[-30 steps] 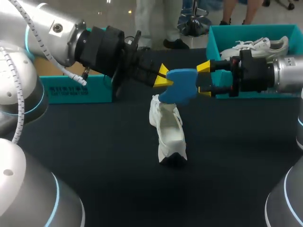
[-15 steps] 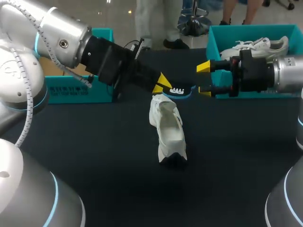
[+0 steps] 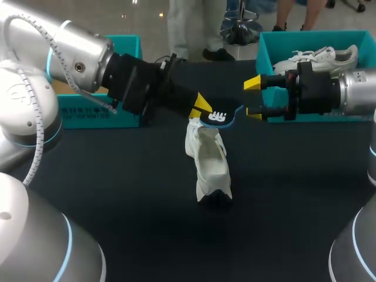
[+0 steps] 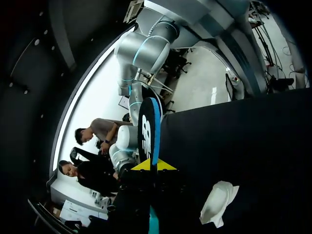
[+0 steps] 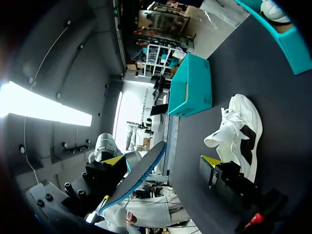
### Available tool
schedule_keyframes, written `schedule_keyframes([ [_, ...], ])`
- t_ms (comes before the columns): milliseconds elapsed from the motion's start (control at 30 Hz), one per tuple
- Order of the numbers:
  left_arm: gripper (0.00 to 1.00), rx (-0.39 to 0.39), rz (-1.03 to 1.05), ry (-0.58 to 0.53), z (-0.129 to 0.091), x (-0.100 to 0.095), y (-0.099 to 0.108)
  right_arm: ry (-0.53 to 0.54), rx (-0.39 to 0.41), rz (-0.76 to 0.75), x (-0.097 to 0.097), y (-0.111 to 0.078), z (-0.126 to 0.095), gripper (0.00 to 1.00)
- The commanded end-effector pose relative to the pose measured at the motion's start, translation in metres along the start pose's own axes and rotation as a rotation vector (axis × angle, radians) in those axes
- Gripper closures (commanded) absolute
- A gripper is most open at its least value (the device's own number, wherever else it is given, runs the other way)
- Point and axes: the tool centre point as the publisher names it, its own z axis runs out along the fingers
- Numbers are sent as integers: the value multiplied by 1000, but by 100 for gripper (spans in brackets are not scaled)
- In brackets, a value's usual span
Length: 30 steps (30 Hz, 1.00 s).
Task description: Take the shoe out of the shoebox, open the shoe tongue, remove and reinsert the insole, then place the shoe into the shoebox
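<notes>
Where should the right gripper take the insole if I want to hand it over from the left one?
Probably its free end: the insole sticks out past the left gripper toward the right gripper. Come straight in from the right arm's side; the insole is thin and roughly flat-lying, so the open fingers, one above the other, could close on its two faces.

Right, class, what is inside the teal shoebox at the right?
A white shoe lies in the shoebox; the right arm and box wall hide its lower part.
</notes>
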Motion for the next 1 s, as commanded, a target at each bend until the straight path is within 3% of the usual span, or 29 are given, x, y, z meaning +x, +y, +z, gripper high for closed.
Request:
schedule_keyframes([
  [33, 100, 7, -6, -16, 1, 3, 3, -1, 0, 0, 0, 1, 2, 0],
  [333, 100, -74, 181, -26, 10, 17, 34, -1, 0, 0, 0, 1, 2, 0],
  [633, 100, -104, 275, -13, 16, 29, 62, -1, 0, 0, 0, 1, 2, 0],
  [1000, 100, -191, 422, -42, 26, 34, 97, -12, 9, 13, 2, -2, 6, 0],
])
